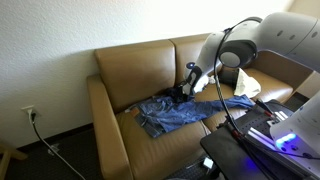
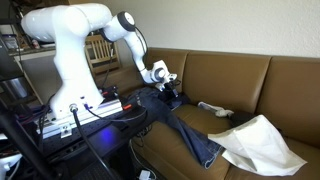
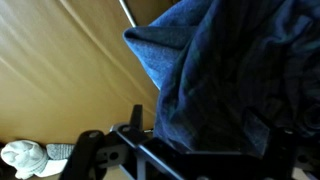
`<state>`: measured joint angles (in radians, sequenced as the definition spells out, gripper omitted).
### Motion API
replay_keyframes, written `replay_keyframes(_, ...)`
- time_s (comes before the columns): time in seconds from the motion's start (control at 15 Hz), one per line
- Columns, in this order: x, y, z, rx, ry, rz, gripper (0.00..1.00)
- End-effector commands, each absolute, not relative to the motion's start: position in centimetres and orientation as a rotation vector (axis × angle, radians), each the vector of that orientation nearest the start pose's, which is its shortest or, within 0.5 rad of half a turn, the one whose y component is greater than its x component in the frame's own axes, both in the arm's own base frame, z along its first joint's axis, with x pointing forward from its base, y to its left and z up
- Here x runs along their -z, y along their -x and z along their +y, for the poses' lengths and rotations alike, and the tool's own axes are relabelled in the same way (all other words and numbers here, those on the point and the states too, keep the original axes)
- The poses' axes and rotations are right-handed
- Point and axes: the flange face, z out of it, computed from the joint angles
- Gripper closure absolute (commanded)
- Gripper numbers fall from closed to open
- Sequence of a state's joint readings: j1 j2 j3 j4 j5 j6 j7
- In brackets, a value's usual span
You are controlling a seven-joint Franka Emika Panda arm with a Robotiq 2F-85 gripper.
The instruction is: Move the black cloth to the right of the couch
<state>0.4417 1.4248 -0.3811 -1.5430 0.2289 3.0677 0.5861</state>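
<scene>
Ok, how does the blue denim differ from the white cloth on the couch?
The blue denim is dark and stretched long across the seat; the white cloth is pale and heaped at one end. The gripper is at the black cloth beside the denim, well apart from the white cloth. Both lie on the brown couch.

Your gripper (image 2: 168, 88) is down at the black cloth beside the jeans (image 2: 190, 130) on the couch (image 2: 230, 75); a white cloth (image 2: 262, 142) lies at one end of the jeans.
</scene>
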Motion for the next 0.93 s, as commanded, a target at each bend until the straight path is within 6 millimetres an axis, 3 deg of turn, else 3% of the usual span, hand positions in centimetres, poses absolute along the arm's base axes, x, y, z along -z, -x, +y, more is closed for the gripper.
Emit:
replay_keyframes(0.0,13.8,-62.0,2.7,0.554,3.255,0.758,0.00)
replay_keyframes(0.07,12.2,-61.7,2.5,0.566,3.252,0.783,0.25)
replay_keyframes(0.13,12.6,-61.8,2.5,0.568,3.247,0.797,0.26)
replay_keyframes(0.67,12.8,-61.8,1.8,0.517,3.215,1.030,0.83)
replay_keyframes(0.87,13.5,-61.8,1.7,0.254,3.182,1.249,1.00)
